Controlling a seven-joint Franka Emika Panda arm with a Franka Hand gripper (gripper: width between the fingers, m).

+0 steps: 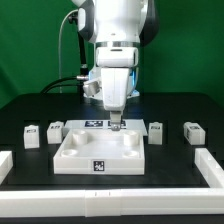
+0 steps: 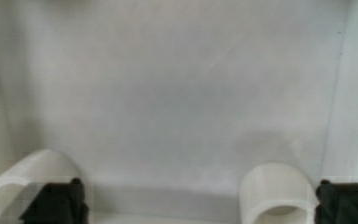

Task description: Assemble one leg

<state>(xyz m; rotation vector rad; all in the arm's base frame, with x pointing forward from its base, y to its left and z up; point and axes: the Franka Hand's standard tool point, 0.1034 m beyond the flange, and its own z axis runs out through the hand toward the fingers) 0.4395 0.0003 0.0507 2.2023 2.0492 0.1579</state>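
Note:
The large white square panel [image 1: 100, 150] lies in the middle of the black table, with a tag on its front face. My gripper [image 1: 116, 124] points straight down at the panel's far edge, very close to its surface. In the wrist view the gripper [image 2: 202, 205] is open, and its black fingertips [image 2: 51, 202] stand wide apart with only white panel surface [image 2: 176, 100] between them. Two rounded white hollows of the panel [image 2: 279, 190] show beside the fingers. Small white legs with tags stand apart from the panel, two on the exterior view's left [image 1: 55, 130] and two on its right [image 1: 156, 131].
The outer legs stand at the far left [image 1: 31, 135] and far right [image 1: 191, 131]. Long white bars lie along the table's left [image 1: 5, 163], right [image 1: 208, 165] and front edges. A flat tagged white piece [image 1: 92, 123] lies just behind the panel, beside my gripper.

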